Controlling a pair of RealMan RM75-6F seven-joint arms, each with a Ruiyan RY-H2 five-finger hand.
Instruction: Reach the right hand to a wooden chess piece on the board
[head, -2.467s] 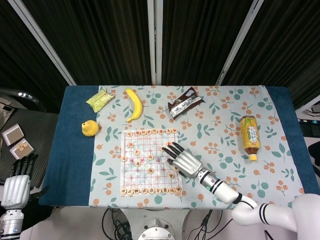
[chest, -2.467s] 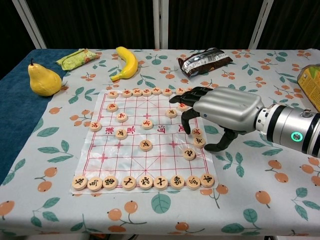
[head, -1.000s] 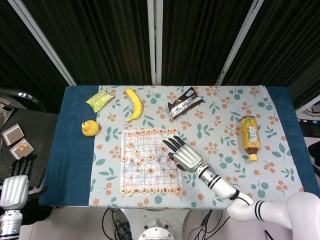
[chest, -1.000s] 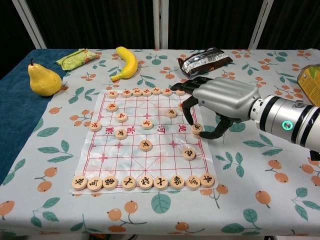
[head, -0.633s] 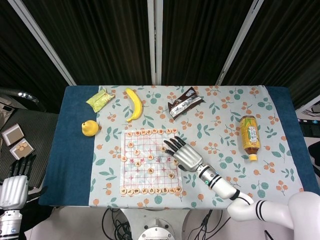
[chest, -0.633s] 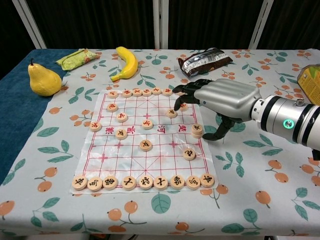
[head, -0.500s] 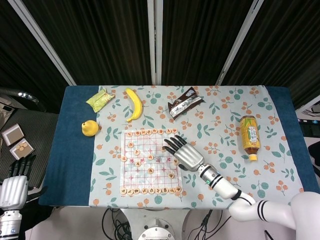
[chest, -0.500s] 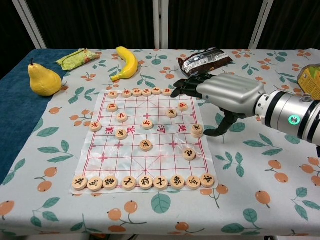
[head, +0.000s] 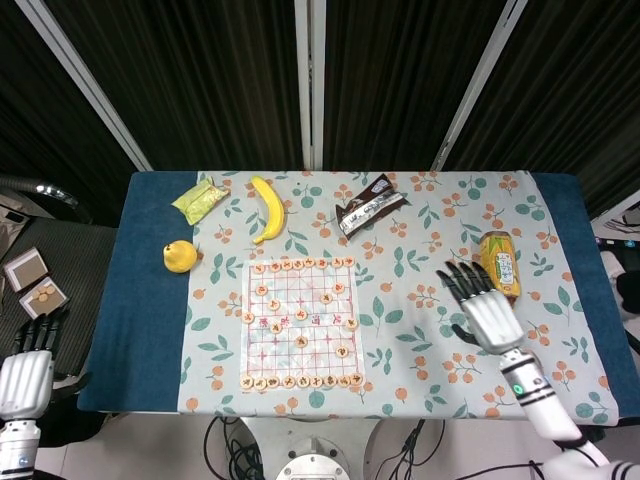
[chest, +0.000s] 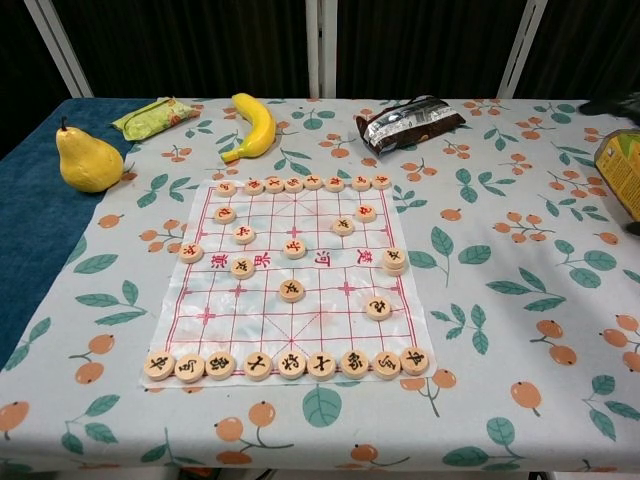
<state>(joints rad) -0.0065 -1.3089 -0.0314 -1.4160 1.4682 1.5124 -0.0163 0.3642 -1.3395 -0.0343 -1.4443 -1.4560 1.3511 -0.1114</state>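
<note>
The chess board (head: 285, 357) (chest: 330, 322) lies on the flowered cloth with round wooden pieces along its near and far rows and several scattered between. A doubled piece (chest: 394, 260) and a single piece (chest: 378, 308) sit near the board's right edge. My right hand (head: 485, 311) hovers over the cloth well to the right of the board, fingers spread, holding nothing and touching no piece. The chest view shows almost none of it. Off the table at the lower left, my left hand (head: 25, 375) has straight fingers and is empty.
A tea bottle (head: 499, 265) (chest: 622, 170) lies just beyond my right hand. Behind the board are a dark snack bag (head: 370, 205) (chest: 410, 122), a banana (head: 268, 207) (chest: 253, 125), a green packet (head: 200, 200) and a pear (head: 180, 256) (chest: 85, 158).
My right hand has pulled away from over the board's right side, moving right to beside the bottle and nearly out of the chest view. One piece near the board's right edge has moved forward onto another; the other pieces and my left hand stay put.
</note>
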